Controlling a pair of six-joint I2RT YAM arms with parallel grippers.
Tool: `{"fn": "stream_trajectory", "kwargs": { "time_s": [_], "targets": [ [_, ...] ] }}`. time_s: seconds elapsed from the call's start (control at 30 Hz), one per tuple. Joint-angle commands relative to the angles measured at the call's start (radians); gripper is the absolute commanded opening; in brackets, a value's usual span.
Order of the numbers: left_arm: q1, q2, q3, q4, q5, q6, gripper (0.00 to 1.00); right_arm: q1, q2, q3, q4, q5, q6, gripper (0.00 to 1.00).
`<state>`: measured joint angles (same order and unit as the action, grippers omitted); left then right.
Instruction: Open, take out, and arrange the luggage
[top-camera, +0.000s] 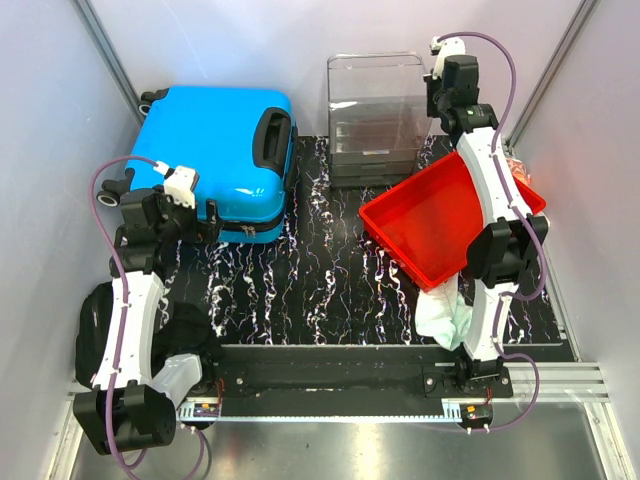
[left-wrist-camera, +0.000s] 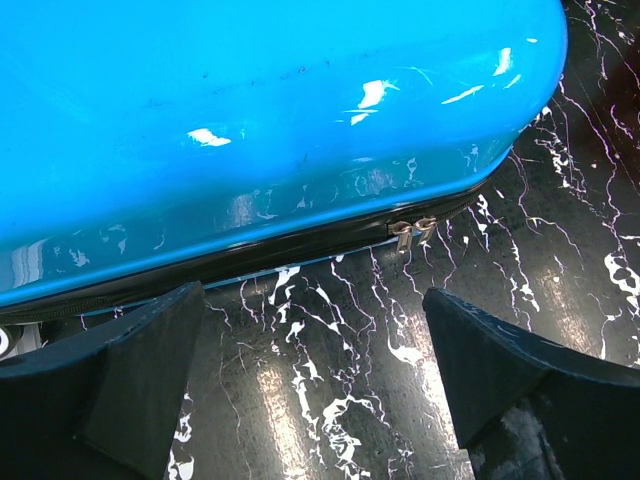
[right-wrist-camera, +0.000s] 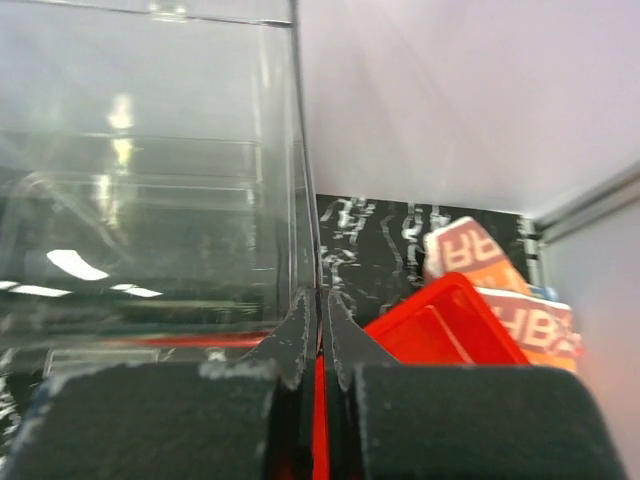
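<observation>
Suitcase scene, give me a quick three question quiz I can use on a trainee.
1. True or false: the suitcase lies open.
2. Which part sits just ahead of the open left fingers? A) handle B) zipper pulls C) wheel
3. Fill in: the right fingers are ___.
Key: 1 false; 2 B; 3 shut.

The luggage (left-wrist-camera: 250, 120) (mostly cropped) overruns the left wrist view.
</observation>
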<state>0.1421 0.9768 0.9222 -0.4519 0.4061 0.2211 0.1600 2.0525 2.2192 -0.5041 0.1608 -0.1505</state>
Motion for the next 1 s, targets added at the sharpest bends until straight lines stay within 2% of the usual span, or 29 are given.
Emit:
{"fn": "stream_trajectory", "kwargs": {
  "time_s": [0.0,0.57,0.87,0.93,0.97],
  "targets": [
    [-0.001,-0.016,0.049,0.012,0.005,0.014,0.95,-0.079,-0.04,-0.024,0.001,0.167,-0.086,0.0],
    [0.001,-0.015,0.052,-0.001,0.025,0.029,0.95,-0.284,-0.172,-0.22,0.128,0.24,-0.104,0.0],
    [0.001,-0.015,0.041,-0.002,0.036,0.041,0.95,-0.313,-0.199,-0.254,0.168,0.226,-0.126,0.0],
    [0.001,-0.015,0.04,-0.004,0.037,0.041,0.95,-0.313,-0.215,-0.257,0.17,0.186,-0.124,0.06],
    [-0.001,-0.015,0.04,-0.004,0.037,0.041,0.95,-0.313,-0.221,-0.262,0.17,0.177,-0.123,0.13]
  ]
}}
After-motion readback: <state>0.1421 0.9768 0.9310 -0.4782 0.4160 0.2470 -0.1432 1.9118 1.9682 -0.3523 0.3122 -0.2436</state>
